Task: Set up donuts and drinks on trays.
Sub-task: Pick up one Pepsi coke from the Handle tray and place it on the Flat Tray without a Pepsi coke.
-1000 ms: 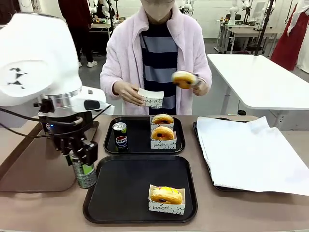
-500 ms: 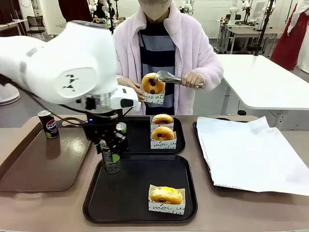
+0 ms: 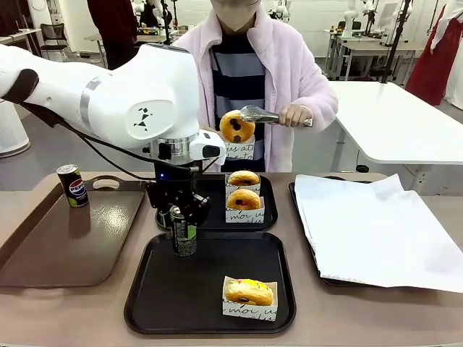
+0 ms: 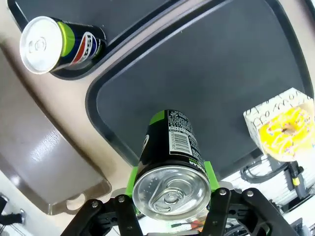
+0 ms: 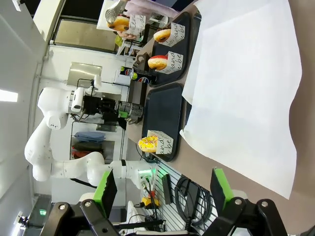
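Note:
My left gripper (image 3: pixel 183 225) is shut on a black and green Pepsi can (image 3: pixel 184 238), upright over the back left part of the near black tray (image 3: pixel 188 296). Whether the can touches the tray I cannot tell. In the left wrist view the can (image 4: pixel 170 167) sits between my green pads, with a yellow-glazed donut (image 4: pixel 285 130) in a paper holder off to the right. That donut (image 3: pixel 249 291) lies at the tray's front right. The far black tray (image 3: pixel 210 191) holds two donuts (image 3: pixel 244 199) and a can (image 4: pixel 54 44). My right gripper (image 5: pixel 162 191) is open, holding nothing.
The person holds a donut (image 3: pixel 236 126) in metal tongs (image 3: pixel 264 116) above a white paper holder (image 3: pixel 239 150). A brown handled tray (image 3: pixel 65 242) at the left carries another Pepsi can (image 3: pixel 71 185). At the right, white paper (image 3: pixel 376 224) covers a tray.
My left arm has carried the can rightward from beside the brown tray to over the near black tray. The person has brought the donut in the tongs to the paper holder.

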`<state>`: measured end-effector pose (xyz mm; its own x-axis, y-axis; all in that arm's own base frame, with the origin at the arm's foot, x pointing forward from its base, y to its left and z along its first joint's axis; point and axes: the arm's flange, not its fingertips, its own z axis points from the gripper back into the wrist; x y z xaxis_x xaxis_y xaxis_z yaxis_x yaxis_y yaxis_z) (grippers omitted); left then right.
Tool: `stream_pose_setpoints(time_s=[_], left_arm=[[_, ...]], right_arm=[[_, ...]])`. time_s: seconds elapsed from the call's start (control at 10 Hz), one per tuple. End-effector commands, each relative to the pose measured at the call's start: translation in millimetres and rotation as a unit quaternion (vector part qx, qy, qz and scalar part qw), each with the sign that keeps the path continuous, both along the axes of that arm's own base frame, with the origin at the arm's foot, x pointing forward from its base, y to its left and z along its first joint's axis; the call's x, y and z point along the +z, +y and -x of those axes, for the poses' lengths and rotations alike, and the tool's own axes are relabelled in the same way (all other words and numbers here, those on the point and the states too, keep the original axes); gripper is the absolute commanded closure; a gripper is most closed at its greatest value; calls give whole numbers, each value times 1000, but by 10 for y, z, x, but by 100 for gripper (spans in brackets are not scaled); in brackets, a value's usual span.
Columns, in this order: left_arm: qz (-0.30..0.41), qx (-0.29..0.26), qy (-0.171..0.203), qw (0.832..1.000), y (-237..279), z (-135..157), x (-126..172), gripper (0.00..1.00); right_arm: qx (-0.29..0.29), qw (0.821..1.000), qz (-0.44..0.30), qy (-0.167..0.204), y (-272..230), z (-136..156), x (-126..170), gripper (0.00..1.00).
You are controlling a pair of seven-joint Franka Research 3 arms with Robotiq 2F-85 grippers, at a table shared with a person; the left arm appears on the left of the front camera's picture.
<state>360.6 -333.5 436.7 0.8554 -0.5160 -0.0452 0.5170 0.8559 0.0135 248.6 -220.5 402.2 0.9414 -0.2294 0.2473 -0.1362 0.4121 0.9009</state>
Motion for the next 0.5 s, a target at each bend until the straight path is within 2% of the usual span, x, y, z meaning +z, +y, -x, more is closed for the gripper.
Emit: stream_pose_setpoints(time_s=[0.0, 0.1, 0.2, 0.4], left_arm=[[18, -28, 25, 999, 350, 261, 195, 43], [12, -49, 42, 998, 456, 363, 174, 43], [-7, -83, 81, 993, 629, 521, 151, 43], [21, -117, 69, 991, 958, 727, 231, 43]], right_arm=[[0, 1000, -5, -6, -4, -3, 0, 0], [0, 1000, -5, -6, -4, -3, 0, 0], [0, 1000, -5, -6, -4, -3, 0, 0], [0, 1000, -5, -6, -4, -3, 0, 0]])
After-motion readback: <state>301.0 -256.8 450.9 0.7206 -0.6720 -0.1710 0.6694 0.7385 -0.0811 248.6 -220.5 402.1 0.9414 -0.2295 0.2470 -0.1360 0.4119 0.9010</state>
